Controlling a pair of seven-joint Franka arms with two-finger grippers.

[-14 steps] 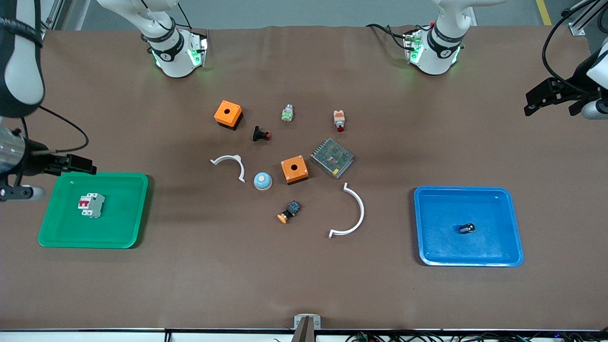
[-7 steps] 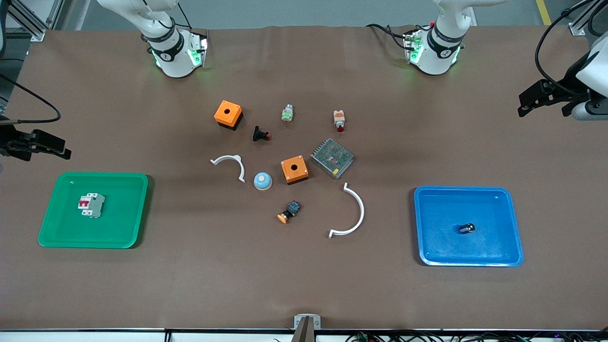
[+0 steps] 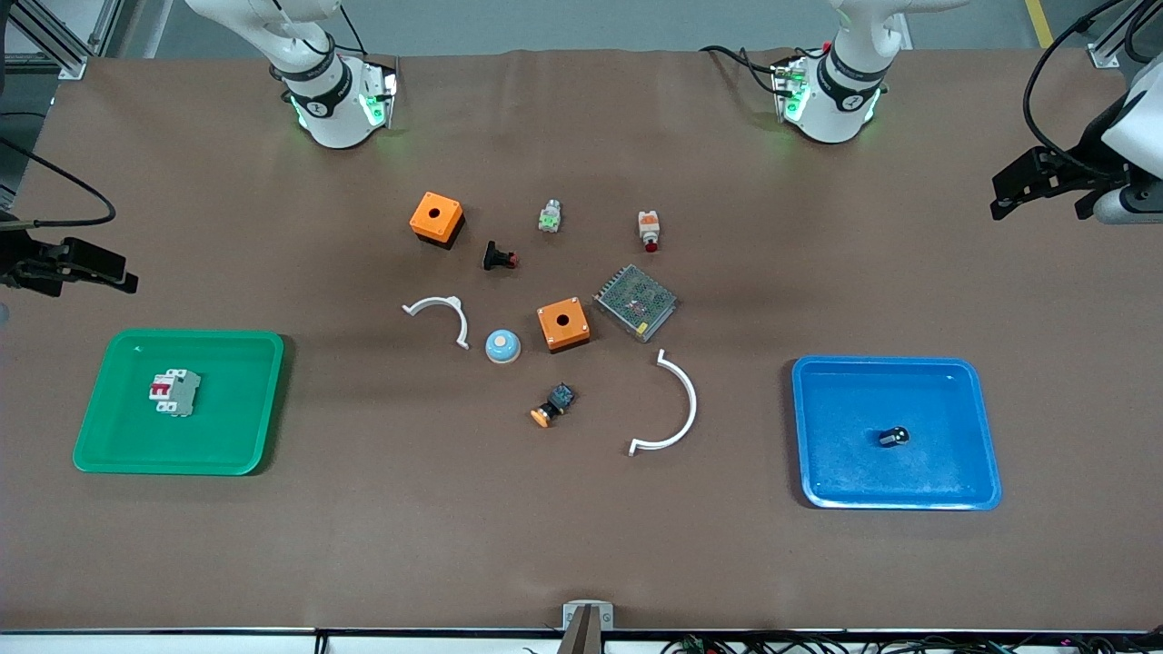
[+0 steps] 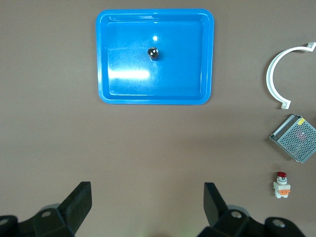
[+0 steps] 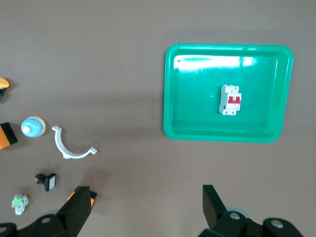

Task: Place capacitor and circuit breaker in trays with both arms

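breaker (image 3: 173, 392) lies in green tray (image 3: 109, 450), right arm's end, mid-tray | capacitor (image 3: 894, 437) lies in blue tray (image 3: 986, 454), left arm's end | left gripper (image 4: 147, 200) released, empty, over its end | right gripper (image 5: 146, 200) released, empty, over its end | both placed, judged done; park arms high, clear of trays

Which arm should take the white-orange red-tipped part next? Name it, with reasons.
Probably left. The white-orange part lies toward the left arm's end of the cluster and shows in the left wrist view; the left gripper is open. The right gripper hangs near the green tray.
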